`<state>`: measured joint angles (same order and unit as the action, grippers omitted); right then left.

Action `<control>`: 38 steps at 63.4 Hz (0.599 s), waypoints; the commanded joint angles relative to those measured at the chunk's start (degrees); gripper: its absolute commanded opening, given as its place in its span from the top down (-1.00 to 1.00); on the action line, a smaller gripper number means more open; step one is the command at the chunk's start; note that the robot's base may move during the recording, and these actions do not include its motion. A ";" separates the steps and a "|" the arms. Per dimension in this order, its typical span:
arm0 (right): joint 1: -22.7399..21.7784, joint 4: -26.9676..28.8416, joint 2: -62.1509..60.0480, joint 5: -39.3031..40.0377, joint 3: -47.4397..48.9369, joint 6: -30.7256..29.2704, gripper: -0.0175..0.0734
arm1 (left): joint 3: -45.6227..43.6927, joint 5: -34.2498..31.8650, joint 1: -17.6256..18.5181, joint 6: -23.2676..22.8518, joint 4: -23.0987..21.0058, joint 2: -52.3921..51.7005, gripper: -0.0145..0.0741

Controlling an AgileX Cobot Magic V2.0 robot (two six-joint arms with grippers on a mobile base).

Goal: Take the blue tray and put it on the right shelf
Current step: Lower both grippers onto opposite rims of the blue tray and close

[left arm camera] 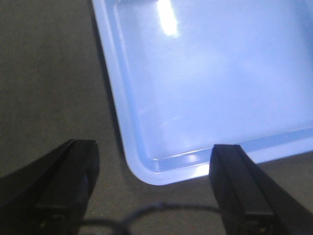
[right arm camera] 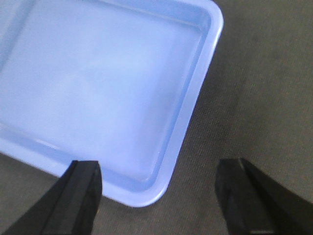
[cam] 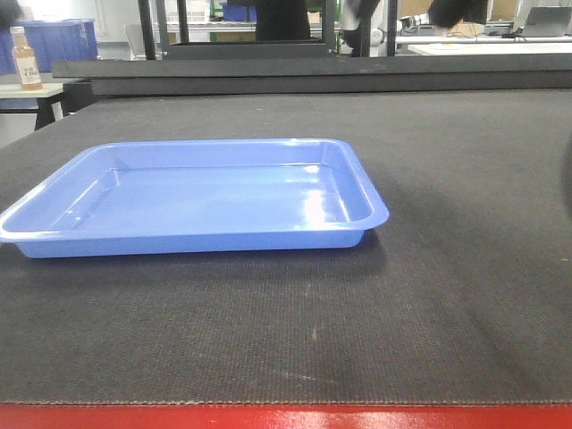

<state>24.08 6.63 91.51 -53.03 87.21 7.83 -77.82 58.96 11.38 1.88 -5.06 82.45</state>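
Upright on black mat, blue tray — only glare inside.

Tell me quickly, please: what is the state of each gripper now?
Left gripper: open, holding nothing, in the air well above the blue tray.
Right gripper: open, holding nothing, also in the air well above the tray.

Blue tray — flat, upright, empty
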 commanded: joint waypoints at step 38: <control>-0.03 -8.21 21.26 -0.22 16.57 8.79 -0.65 | -5.82 -9.48 0.36 -9.29 5.92 16.97 -0.18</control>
<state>24.20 -0.86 114.55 -55.19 101.73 16.40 -81.69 52.57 11.38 -6.85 1.15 100.79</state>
